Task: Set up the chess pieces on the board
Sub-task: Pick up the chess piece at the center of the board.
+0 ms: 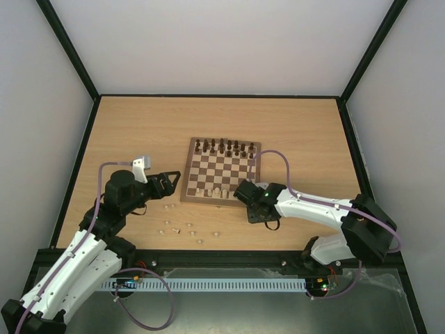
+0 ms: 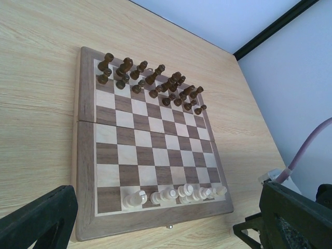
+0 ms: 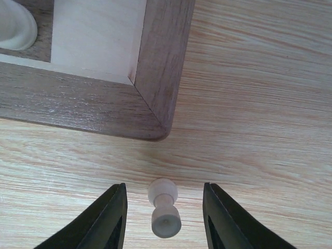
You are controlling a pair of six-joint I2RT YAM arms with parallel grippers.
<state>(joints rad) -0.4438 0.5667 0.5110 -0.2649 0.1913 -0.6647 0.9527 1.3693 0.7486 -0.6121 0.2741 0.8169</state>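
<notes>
The board (image 1: 222, 171) lies mid-table. Several pale chess pieces (image 1: 212, 191) stand on its near row, also in the left wrist view (image 2: 171, 195). More pale pieces (image 1: 182, 228) lie loose on the table in front of the board. My right gripper (image 3: 165, 220) is open just off the board's near right corner (image 3: 161, 78). A pale piece stands upright on the table between the fingers, untouched. My left gripper (image 1: 167, 184) is open and empty at the board's left near side, above the table.
Dark brown pieces (image 1: 224, 146) fill the board's far rows, also in the left wrist view (image 2: 150, 83). One pale piece (image 3: 13, 26) stands on the board near the right gripper. Black frame rails and white walls bound the wooden table.
</notes>
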